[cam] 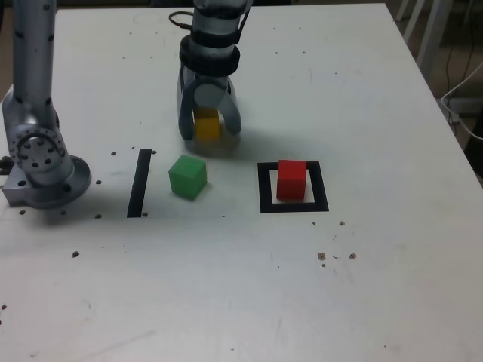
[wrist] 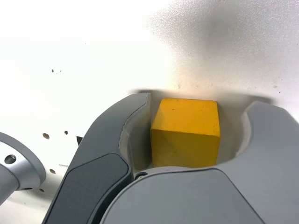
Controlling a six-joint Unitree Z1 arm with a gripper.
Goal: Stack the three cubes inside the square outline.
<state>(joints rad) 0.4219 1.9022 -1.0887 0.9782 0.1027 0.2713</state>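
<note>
Wrist view: curved fingers (wrist: 138, 135) flank matte yellow cube (wrist: 186, 133).

— Any room around the gripper (cam: 210, 128)?
— A narrow gap inside one finger, between it and the yellow cube (wrist: 186, 133); the other side looks tighter.
— Obstacles?
— The green cube (cam: 188, 177), near its exterior-view lower left.
</note>
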